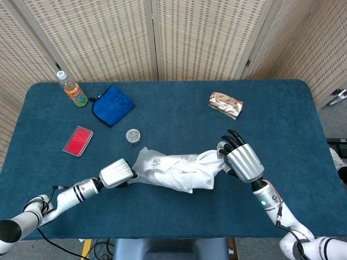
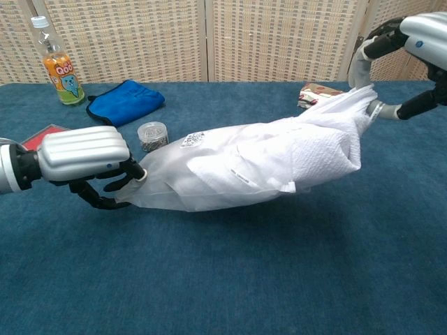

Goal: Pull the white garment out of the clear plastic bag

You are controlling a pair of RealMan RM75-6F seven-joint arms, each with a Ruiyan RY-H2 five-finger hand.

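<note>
garment [image 2: 307, 157] in bag [image 2: 167, 185], between left robot hand [image 2: 84, 153], right robot hand [image 1: 244, 162]

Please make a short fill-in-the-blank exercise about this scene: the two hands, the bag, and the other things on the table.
1. The left hand grips the end of the clear plastic bag, and the ____ hand holds the white garment.
2. The small round jar stands between the bag and the ____ cloth.
3. The flat case near the left edge of the table is ____.
4. The bottle holds an ____ drink.

Missing words: right; blue; red; orange
</note>
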